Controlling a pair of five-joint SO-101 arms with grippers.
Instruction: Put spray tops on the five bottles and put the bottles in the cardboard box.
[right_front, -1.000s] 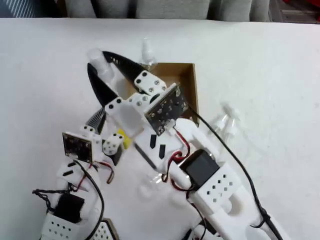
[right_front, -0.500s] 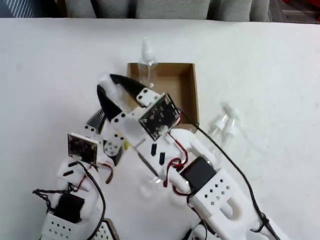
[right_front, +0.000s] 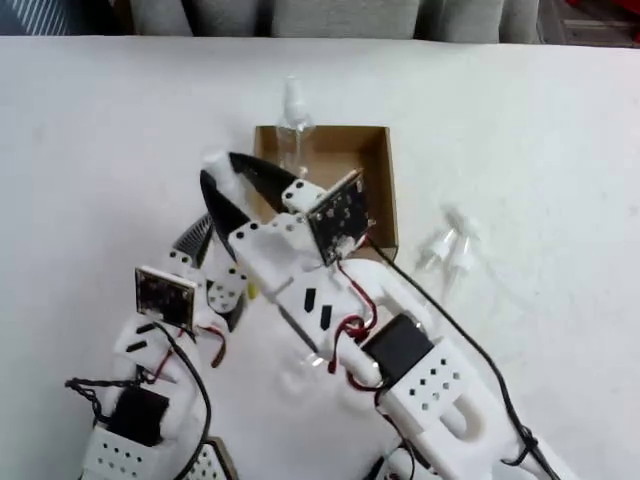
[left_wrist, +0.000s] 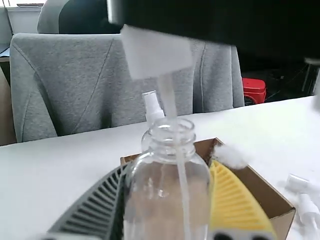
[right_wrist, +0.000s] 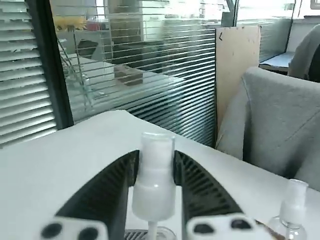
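A clear open bottle (left_wrist: 160, 190) stands upright between the grey and yellow fingers of my left gripper (left_wrist: 167, 172), which is shut on it. My right gripper (right_wrist: 154, 155) is shut on a white spray top (right_wrist: 152, 185) just above it. The top's tube (left_wrist: 175, 130) reaches down through the bottle's neck, while the cap (left_wrist: 155, 50) sits clear above the mouth. In the high view the right gripper (right_front: 218, 168) hovers over the left gripper (right_front: 220, 265), to the left of the cardboard box (right_front: 388, 190). A capped bottle (right_front: 293, 125) stands at the box's far left corner.
Loose spray tops (right_front: 450, 245) lie on the white table to the right of the box, and show again as spray tops (left_wrist: 300, 195) in the left wrist view. The right arm (right_front: 420, 380) crosses the near middle of the table. Grey chairs stand behind the far edge.
The right gripper with the spray top has moved nearer and rightward, over the bottle in the left gripper. The capped bottle at the box has come into fuller view behind it.
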